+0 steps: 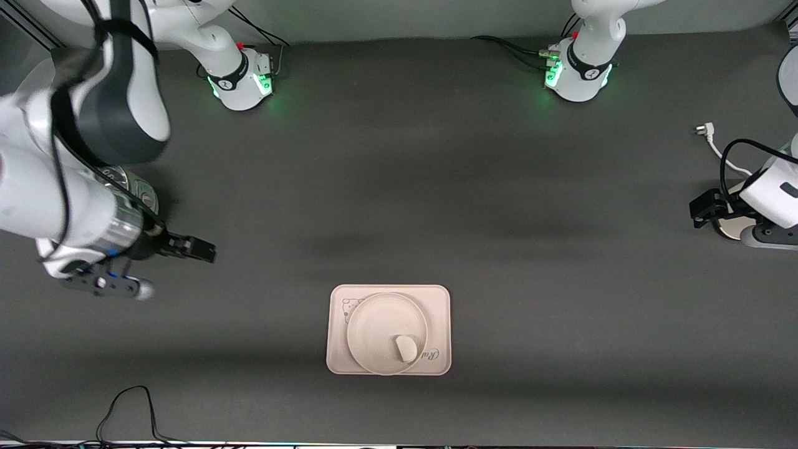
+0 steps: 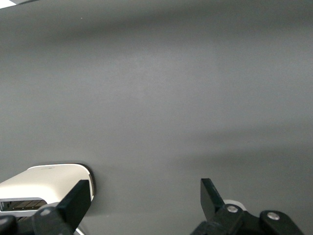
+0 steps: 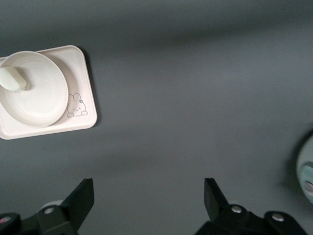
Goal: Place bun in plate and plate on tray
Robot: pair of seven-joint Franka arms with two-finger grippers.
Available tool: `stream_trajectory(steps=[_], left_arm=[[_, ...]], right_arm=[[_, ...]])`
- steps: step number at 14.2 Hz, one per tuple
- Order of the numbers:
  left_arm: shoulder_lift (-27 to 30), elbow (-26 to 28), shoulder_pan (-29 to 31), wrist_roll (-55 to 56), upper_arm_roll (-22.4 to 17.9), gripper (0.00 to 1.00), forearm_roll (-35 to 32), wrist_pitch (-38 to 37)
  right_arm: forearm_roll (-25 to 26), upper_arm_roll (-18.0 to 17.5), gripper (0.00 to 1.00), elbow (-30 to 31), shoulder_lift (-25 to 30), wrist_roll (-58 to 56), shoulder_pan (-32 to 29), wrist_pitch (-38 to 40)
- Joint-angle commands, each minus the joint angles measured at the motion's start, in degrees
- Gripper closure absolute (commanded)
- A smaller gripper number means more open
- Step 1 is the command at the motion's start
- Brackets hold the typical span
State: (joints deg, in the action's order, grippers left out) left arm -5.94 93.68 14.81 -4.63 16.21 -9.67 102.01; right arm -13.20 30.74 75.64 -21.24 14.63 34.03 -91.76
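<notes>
Evidently finished: bun plated, plate on tray, both arms clear

Low in the centre of the front view, the cream-pink rectangular tray [image 1: 388, 329] with its small bear drawing carries the round cream-white plate [image 1: 386, 333], which sits within its rim. The small off-white rounded bun [image 1: 406, 348] lies on the plate, toward its lower right edge. This nesting matches what the task asks, so I judge the work essentially complete.

At the left edge of that view, the right gripper [image 1: 193, 248] hangs over bare dark grey table [image 1: 399, 187], its fingers spread apart and holding nothing; its wrist view shows the tray [image 3: 46, 93] in the upper left. The left gripper [image 1: 704, 209], at the right edge, hangs beside the white toaster [image 2: 46, 183], fingers likewise spread and empty. The left arm seems parked wide so nothing gets knocked; the right is still moving.
</notes>
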Motion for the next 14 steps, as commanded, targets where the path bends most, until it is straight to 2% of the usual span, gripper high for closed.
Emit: stream_trajectory(steps=[1,5,6,7,10,11,12,14], left_arm=[[0.7,-0.2,0.0,0.1,-0.2,0.00,0.1,-0.5],[1.1,-0.4,0.1,-0.6,0.0,0.00,0.2,-0.4],[1.4,-1.3,0.1,-0.7,0.0,0.00,0.4,-1.2],[1.5,-2.7,0.0,-0.9,0.0,0.00,1.0,-3.7],[2.1,-5.2,-0.7,-1.4,0.6,0.00,3.0,-10.4],[2.6,-5.3,-0.9,-1.3,1.6,0.00,3.0,-11.0],[2.6,-5.3,-1.0,-0.9,1.9,0.00,3.0,-11.1],[2.7,-5.3,-0.9,-0.7,2.0,0.00,3.2,-12.0]], right_arm=[[2.7,0.0,0.00,2.6,4.6,-0.2,1.2,2.1],[3.0,1.5,0.00,4.2,7.8,-0.1,1.2,2.2],[4.7,1.4,0.00,4.6,8.3,-0.1,1.3,2.2],[6.6,1.6,0.00,5.6,9.2,-0.7,1.4,2.2],[7.1,0.8,0.00,9.3,12.7,-0.9,0.2,2.3],[7.1,-0.9,0.00,10.8,14.4,-0.9,-2.3,2.2],[7.4,-4.9,0.00,12.4,15.9,-0.9,-6.3,2.2],[11.1,-12.9,0.00,15.6,18.8,-0.9,-13.0,1.2]])
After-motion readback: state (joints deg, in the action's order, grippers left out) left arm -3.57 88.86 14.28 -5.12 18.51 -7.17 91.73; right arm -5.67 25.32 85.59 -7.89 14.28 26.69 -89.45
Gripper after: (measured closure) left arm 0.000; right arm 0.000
